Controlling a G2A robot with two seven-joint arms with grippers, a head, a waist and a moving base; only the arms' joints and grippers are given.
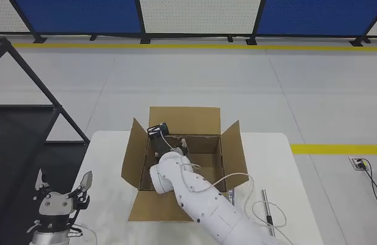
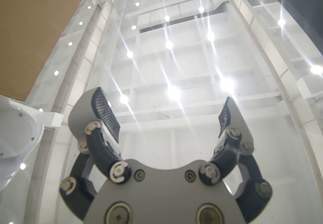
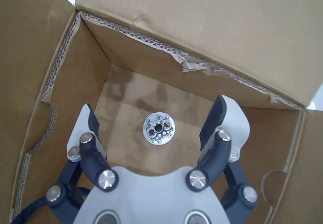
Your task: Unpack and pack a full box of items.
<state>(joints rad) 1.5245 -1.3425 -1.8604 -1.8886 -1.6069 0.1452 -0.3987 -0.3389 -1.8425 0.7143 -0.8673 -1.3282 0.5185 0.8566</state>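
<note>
Against the table's (image 1: 109, 184) far edge: cardboard box (image 1: 183, 119), flaps splayed, right arm (image 1: 197, 199) down inside it.
Mid-way along that edge sits the cardboard box, its far flap overhanging. Within it hangs the right gripper (image 3: 155, 105), fingers spread wide, gripping nothing. Below, a round metal part (image 3: 159, 131) with a centre hole lies flat on the box floor, apart from the fingers. Just off the table's left edge, toward the near corner, the left gripper (image 1: 63, 179) points upward, fingers wide apart, empty.
</note>
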